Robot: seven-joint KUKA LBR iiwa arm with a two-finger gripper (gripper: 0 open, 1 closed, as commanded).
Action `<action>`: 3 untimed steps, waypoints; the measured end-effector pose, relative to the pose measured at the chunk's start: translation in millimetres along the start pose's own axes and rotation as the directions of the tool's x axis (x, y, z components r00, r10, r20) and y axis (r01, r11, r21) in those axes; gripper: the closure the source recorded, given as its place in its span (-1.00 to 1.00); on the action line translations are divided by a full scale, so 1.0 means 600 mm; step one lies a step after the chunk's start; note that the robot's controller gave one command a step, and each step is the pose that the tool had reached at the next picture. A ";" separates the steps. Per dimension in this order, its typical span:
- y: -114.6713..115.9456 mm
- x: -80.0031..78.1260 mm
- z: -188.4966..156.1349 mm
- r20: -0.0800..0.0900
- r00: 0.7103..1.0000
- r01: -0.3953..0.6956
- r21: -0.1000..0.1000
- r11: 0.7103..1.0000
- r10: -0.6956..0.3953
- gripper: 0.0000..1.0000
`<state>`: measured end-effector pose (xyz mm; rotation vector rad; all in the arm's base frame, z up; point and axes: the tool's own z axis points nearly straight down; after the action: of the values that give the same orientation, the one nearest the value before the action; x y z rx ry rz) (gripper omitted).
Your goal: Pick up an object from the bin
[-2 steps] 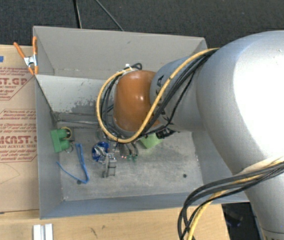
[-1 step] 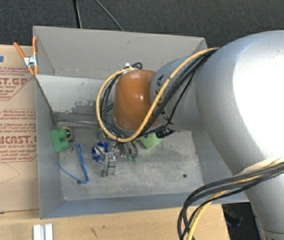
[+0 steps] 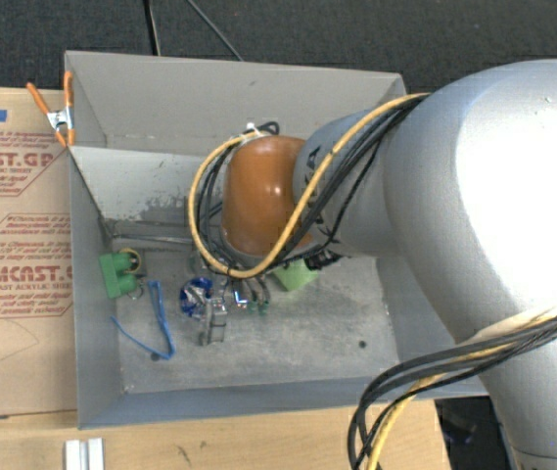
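My gripper [image 3: 215,319] pokes out below the arm's orange cover, low over the bin floor left of the middle. A small blue and white thing [image 3: 196,296] lies right against its left side; whether the gripper touches it I cannot tell. A thin blue bent strip [image 3: 158,323] lies on the floor just to the left of that. To the gripper's right a pale green thing [image 3: 295,276] is partly hidden under the arm.
A green blocky thing with a round yellowish opening [image 3: 117,271] lies at the bin's left wall. The arm and its cables cover the middle and right of the bin. Bare floor runs along the front wall, below and to the right of the gripper.
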<state>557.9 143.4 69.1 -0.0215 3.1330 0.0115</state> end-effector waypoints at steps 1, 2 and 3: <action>0.001 -0.001 -0.001 0.001 1.000 -0.001 -0.002 1.000 0.001 -1.00; 0.001 -0.002 -0.001 0.003 1.000 -0.001 -0.004 1.000 0.001 -1.00; 0.003 -0.008 -0.007 0.016 1.000 -0.001 -0.008 1.000 0.001 1.00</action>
<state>562.4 145.5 73.3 -0.0198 3.1171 0.0239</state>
